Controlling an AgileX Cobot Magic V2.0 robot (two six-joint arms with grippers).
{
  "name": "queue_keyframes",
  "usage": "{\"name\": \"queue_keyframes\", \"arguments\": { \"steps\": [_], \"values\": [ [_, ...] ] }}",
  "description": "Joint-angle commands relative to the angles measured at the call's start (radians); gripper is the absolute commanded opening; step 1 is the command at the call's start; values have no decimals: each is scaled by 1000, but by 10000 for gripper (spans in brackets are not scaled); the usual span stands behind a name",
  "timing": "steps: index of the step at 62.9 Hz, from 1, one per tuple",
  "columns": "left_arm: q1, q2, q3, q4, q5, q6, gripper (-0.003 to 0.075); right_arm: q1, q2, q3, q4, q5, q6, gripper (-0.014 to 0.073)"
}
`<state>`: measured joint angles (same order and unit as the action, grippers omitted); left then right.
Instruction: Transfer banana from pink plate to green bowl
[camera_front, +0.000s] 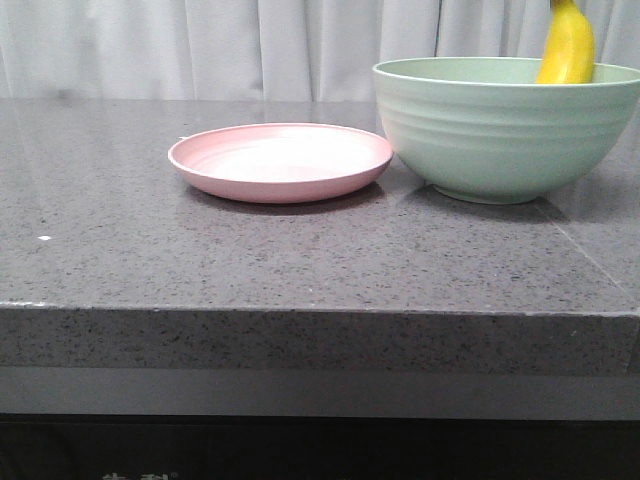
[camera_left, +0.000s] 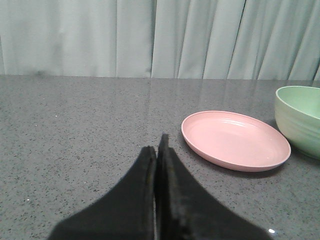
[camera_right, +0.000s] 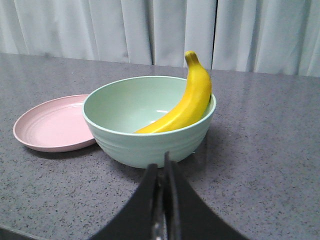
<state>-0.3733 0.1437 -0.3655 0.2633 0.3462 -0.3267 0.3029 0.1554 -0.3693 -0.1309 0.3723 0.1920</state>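
1. Banana (camera_right: 186, 106) leans inside the green bowl (camera_right: 150, 140), stem propped above the rim, just ahead of the right gripper (camera_right: 165, 165), whose fingers are pressed together, holding nothing.
2. Pink plate (camera_left: 235, 140) sits bare, ahead of the clenched, idle left gripper (camera_left: 157, 150); transfer looks complete.

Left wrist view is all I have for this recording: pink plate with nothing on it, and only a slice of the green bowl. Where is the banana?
Observer: The banana lies inside the green bowl, leaning on its wall, one end poking above the rim.
Operator: Is the right hand holding it?
Observer: No. The right hand is shut on nothing, on the near side of the bowl, apart from the banana.
Operator: Do the bowl and plate touch?
Observer: From the front, the pink plate sits right against the bowl; whether they touch, I cannot tell.
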Motion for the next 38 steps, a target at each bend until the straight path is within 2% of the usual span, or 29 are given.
{"name": "queue_keyframes", "arguments": {
  "steps": [1,6,11,17,21,32,38],
  "values": [
    [1,11,-28,27,-85,-10,-18,-2,10,-26,-15,-89,1,-30],
    [1,11,-28,49,-81,0,-18,-2,10,-26,-15,-89,1,-30],
    [1,2,-28,10,-70,23,-18,-2,10,-26,-15,-89,1,-30],
    [16,-33,-20,-130,-48,191,-18,-2,10,-26,-15,-89,1,-30],
    [49,-69,-1,-193,-48,250,-18,-2,10,-26,-15,-89,1,-30],
    [192,-176,118,-290,-48,264,-18,-2,10,-26,-15,-89,1,-30],
    [256,-174,190,-291,-69,264,-18,-2,10,-26,-15,-89,1,-30]
  ]
}}
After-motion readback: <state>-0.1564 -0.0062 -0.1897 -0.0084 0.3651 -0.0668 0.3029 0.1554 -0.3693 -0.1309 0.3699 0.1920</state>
